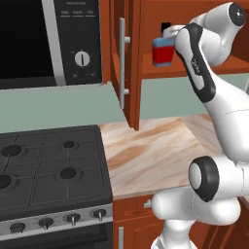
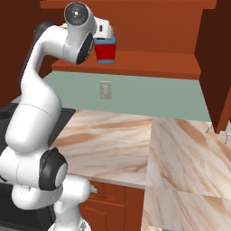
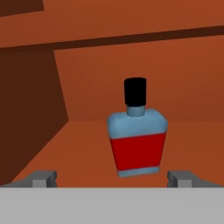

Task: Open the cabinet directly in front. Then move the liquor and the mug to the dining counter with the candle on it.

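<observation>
The arm reaches up into the cabinet (image 1: 133, 58), its doors open. The gripper (image 3: 112, 179) faces 1 liquor (image 3: 136, 140) bottle on the shelf, jaws spread wide either side, holding nothing. 2 fingertips (image 3: 43, 178) show.

Glossy white rounded arm (image 1: 221, 121) segments (black bands at joints), small grey claw (image 3: 112, 178) tips.

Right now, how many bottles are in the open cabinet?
1: the liquor stands upright on the cabinet shelf, straight ahead of the open gripper. Others may be hidden beyond the frame.
</observation>
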